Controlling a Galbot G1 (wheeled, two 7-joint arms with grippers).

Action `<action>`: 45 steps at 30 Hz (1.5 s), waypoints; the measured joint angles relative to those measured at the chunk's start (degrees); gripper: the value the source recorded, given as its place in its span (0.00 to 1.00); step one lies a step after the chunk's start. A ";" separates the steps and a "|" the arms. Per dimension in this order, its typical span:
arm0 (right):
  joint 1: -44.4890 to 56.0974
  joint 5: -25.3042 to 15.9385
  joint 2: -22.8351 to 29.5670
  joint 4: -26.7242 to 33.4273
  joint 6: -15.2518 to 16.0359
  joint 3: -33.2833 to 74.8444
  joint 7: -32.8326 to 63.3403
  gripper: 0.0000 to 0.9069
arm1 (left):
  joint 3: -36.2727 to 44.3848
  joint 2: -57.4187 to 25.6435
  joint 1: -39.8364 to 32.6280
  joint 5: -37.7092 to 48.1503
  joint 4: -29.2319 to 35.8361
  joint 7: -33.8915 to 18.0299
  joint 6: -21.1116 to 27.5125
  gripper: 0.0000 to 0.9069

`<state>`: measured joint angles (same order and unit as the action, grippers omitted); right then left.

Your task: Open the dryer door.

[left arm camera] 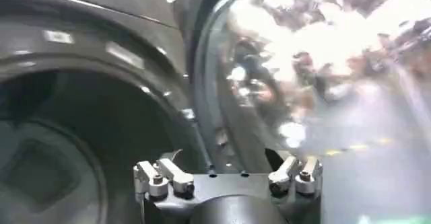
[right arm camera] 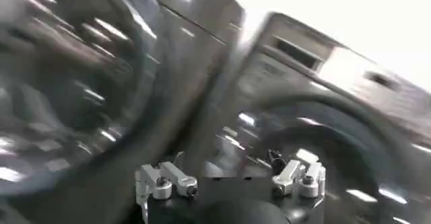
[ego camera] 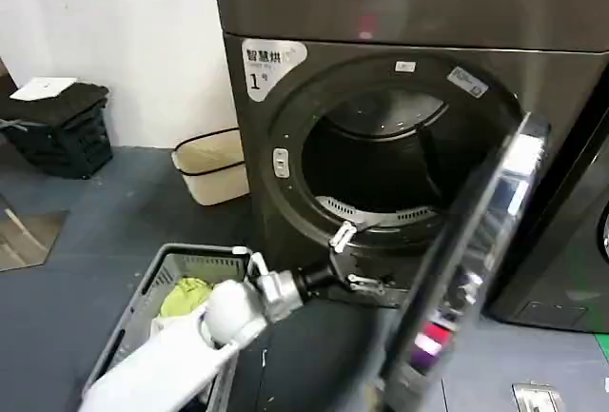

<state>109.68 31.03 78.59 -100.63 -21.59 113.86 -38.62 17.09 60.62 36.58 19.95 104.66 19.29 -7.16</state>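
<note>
— Where is the door (ego camera: 476, 269) sitting?
— It is standing swung out from the dryer (ego camera: 400, 146), edge-on at about four o'clock of the round opening, its shiny rim catching light. The drum is showing dark inside.
— And the left claw (ego camera: 354, 258)?
— It is hovering at six o'clock of the opening, fingers spread, gripping nothing, just beside the door.
— The right claw (right arm camera: 229, 178)?
— It is hanging spread apart too, facing a neighbouring machine (right arm camera: 323, 111).
— Anything else?
— A laundry basket (ego camera: 143, 312) is sitting at eight o'clock.
</note>
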 joint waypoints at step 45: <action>-1.28 -32.84 10.94 9.64 26.22 28.76 55.38 1.00 | 17.38 30.19 -18.51 -4.99 -25.73 -0.98 2.24 1.00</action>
<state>108.39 -1.81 89.54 -90.98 4.63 142.62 16.76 34.47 90.81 18.07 14.96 78.94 18.31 -4.92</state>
